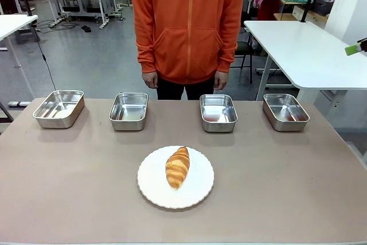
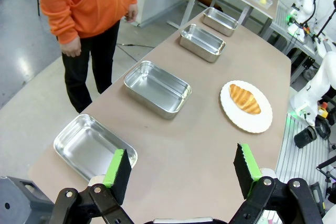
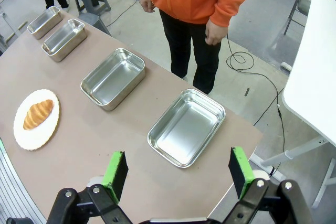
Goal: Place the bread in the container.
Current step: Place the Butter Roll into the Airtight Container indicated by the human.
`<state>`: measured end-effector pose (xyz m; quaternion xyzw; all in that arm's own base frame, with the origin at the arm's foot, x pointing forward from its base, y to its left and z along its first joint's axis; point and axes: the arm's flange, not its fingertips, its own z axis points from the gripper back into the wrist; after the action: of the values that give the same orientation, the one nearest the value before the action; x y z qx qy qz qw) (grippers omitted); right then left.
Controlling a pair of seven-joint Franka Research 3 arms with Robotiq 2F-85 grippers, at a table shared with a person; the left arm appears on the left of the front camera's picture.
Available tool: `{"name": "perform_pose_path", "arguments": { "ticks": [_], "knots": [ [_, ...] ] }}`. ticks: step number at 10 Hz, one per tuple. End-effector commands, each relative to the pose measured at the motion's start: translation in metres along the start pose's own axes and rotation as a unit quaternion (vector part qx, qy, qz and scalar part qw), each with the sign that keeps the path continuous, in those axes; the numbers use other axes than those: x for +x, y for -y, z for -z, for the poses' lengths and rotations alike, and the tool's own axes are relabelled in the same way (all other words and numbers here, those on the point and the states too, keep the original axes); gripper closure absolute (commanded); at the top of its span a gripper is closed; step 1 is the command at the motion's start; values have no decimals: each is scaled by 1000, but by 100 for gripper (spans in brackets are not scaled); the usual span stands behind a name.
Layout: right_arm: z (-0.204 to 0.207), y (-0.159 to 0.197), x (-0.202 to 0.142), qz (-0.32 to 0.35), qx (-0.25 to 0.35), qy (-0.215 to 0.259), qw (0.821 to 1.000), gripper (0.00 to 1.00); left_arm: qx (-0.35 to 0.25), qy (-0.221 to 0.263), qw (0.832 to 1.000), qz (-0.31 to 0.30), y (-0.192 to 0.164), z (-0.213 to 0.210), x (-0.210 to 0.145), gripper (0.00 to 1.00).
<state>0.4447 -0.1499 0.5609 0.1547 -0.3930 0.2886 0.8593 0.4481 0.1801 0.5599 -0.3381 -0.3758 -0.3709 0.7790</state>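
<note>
**Layout of the bench at the outset of the task; judged from the arrangement, no step is complete.**

- **Trays.** Four matching steel trays stand in a row along the far side of the bench (image 1: 69,193), well apart from one another. From left to right they are the first tray (image 1: 58,108), second tray (image 1: 128,111), third tray (image 1: 218,112) and fourth tray (image 1: 285,111). All four are empty.
- **Bread.** A round white plate (image 1: 152,189) lies nearer the robot, roughly in line with the gap between the second and third trays. The bread (image 1: 177,167), a golden-brown croissant, rests on the middle of the plate. Its long axis points roughly toward the far side, and it touches no tray.
- **Person.** The person (image 1: 189,27), in an orange hooded top, stands behind the middle of the row. Both hands hang empty at the sides, clear of the bench.
- **Left pincer.** The left pincer (image 2: 181,174) is released, with its green pads spread wide and nothing between them. It is poised high over the left end of the bench, near the first tray and well apart from the bread.
- **Right pincer.** The right pincer (image 3: 177,174) is likewise released and empty. It is poised high over the right end, near the fourth tray.

**Remaining steps, by judgement:** the whole task, namely the reach to the plate, the grasp, the lift, the carry to a tray and the release inside it. Which of the four trays should receive the bread cannot be told.
</note>
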Motion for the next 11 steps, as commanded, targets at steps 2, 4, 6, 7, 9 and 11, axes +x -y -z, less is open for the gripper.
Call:
{"name": "perform_pose_path", "arguments": {
  "ticks": [2, 4, 6, 7, 9, 11],
  "knots": [
    [2, 0, 0, 1, 4, 11, 1000, 0, -3, 2, 1000, 7, 1, -1, 0, 0],
    [2, 0, 0, 1, 4, 11, 1000, 0, -3, 2, 1000, 7, 1, -1, 0, 0],
    [2, 0, 0, 1, 4, 11, 1000, 0, -3, 2, 1000, 7, 1, -1, 0, 0],
    [2, 0, 0, 1, 4, 11, 1000, 0, -3, 2, 1000, 7, 1, -1, 0, 0],
    [2, 0, 0, 1, 4, 11, 1000, 0, -3, 2, 1000, 7, 1, -1, 0, 0],
    [2, 0, 0, 1, 4, 11, 1000, 0, -3, 2, 1000, 7, 1, -1, 0, 0]
  ]
}}
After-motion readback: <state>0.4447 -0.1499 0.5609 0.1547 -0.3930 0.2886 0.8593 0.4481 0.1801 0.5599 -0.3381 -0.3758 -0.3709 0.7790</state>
